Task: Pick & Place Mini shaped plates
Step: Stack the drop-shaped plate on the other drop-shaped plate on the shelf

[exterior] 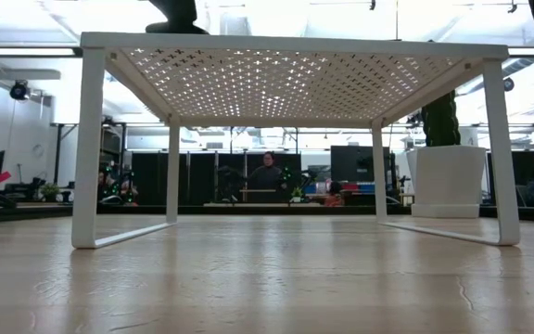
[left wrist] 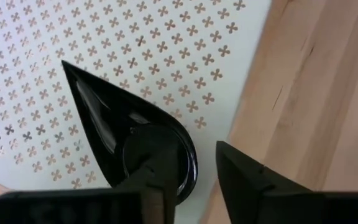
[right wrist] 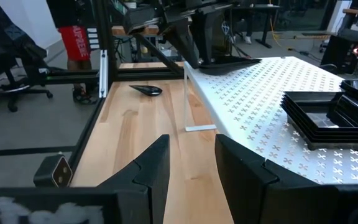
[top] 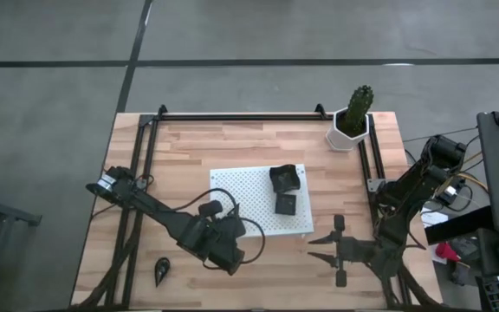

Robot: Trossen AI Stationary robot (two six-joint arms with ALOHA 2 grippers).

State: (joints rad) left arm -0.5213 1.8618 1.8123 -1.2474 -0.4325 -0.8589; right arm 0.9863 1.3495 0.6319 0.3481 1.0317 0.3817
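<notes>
Leaf plate (left wrist: 126, 140): on the board's (left wrist: 55, 37) near corner; looks glossy, rigid, light, probably slippery; best pinched across the rim
Left gripper (left wrist: 194, 180): fingers parted astride its rounded end, grip uncertain
Right gripper (right wrist: 191, 165): released, empty

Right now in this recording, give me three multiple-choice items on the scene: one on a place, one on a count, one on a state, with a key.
1. Where does the teardrop plate at the left gripper lie?
A. on the white perforated board, near its edge
B. on the bare wood beside the cactus pot
C. inside a square plate

2. How many teardrop plates lie on the bare table?
A. none
B. one
C. three

3. How does the right gripper stand?
A. shut on a square plate
B. open and empty
C. shut on the cactus

Key:
1 A: the teardrop plate rests on the white perforated board under the left gripper.
2 B: a single teardrop plate lies on the table.
3 B: the right gripper shows spread fingers with only wood between them.
</notes>
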